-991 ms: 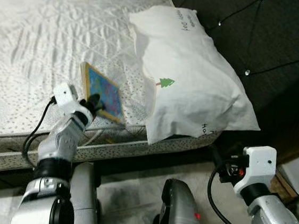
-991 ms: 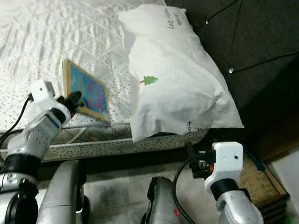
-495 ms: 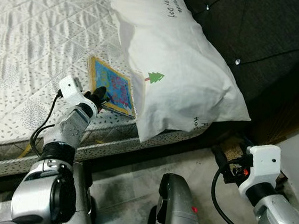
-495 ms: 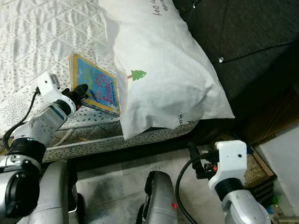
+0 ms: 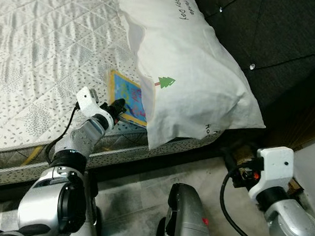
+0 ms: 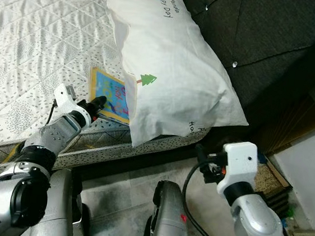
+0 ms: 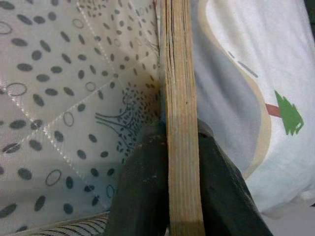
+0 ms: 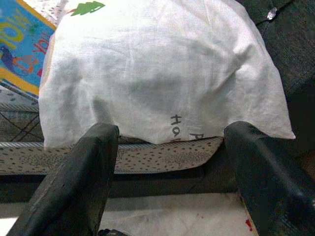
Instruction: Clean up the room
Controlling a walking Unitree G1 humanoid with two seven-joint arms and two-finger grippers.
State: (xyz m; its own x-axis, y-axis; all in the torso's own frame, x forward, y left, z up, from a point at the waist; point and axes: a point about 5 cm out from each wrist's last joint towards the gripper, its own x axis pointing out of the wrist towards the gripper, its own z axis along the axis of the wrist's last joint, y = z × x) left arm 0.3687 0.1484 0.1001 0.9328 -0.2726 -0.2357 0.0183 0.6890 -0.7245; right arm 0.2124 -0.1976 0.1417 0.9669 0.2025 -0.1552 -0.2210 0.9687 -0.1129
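A colourful picture book (image 5: 127, 97) is held tilted over the white mattress (image 5: 34, 54) near its front edge, its right side hidden behind a white pillow (image 5: 190, 76) with a green tree print. My left gripper (image 5: 116, 109) is shut on the book's near edge; in the left wrist view both black fingers (image 7: 147, 191) clamp the book's page edge (image 7: 179, 113). My right gripper (image 8: 167, 162) hangs open below the bed's corner, pointing at the pillow (image 8: 162, 69), with nothing between its fingers.
A dark tufted headboard (image 5: 268, 34) stands behind the pillow. Grey tiled floor (image 5: 132, 194) lies in front of the bed. A wooden piece of furniture (image 6: 290, 137) stands to the right.
The book has moved to the right with my left gripper and now is partly hidden behind the pillow. The camera view has shifted a little.
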